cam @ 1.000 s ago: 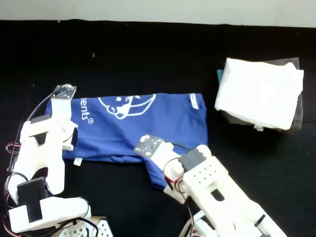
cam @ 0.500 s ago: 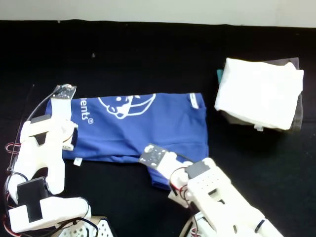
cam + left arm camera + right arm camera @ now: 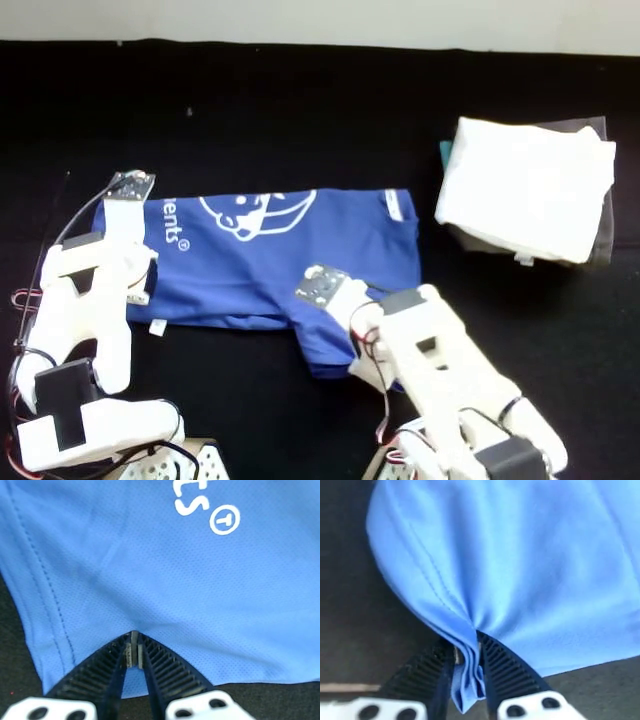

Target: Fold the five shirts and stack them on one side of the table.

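right end effector (image 3: 466,644) shifted sideways, clamping blue shirt (image 3: 335,245) | left end effector (image 3: 134,645) pinching shirt | white print (image 3: 224,519)

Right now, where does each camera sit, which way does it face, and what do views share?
High view: fixed overhead, looking down on blue shirt, folded stack, left arm, right arm.
Left wrist view: on left wrist, facing past left gripper pinching the shirt.
Right wrist view: likewise, right gripper clamping bunched fabric.
Shared: blue shirt.
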Motion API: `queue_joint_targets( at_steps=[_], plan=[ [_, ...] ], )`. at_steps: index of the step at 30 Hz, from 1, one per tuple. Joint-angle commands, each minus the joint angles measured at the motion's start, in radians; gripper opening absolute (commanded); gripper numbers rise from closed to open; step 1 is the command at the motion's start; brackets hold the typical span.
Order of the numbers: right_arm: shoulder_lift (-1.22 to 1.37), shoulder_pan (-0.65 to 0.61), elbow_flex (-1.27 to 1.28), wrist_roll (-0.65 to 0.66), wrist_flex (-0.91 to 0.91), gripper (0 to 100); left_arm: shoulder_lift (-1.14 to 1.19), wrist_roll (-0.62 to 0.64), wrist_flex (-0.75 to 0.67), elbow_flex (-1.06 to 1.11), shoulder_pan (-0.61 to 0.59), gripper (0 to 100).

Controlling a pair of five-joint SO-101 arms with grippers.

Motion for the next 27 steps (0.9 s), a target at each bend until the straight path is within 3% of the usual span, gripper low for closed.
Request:
queue_joint_targets(
  at_steps=[1, 7, 19, 24, 27],
  plan=[
    [-0.082, 0.008, -0.143, 0.015, 0.13, 0.5, -0.001, 0.0, -0.023, 0.004, 0.007, 1],
    [-0.019, 0.101, -0.409, 0.017, 0.179, 0.5, -0.001, 0.0, -0.023, 0.004, 0.007, 1],
    [0.713, 0.136, -1.118, -0.021, 0.213, 1.5, -0.001, 0.0, -0.023, 0.004, 0.007, 1],
    [0.871, 0.143, -1.311, -0.13, 0.282, 17.4, -0.001, 0.0, -0.023, 0.004, 0.007, 1],
    [0.871, 0.151, -1.382, -0.183, 0.305, 15.3, -0.001, 0.0, -0.023, 0.004, 0.007, 1]
  ],
)
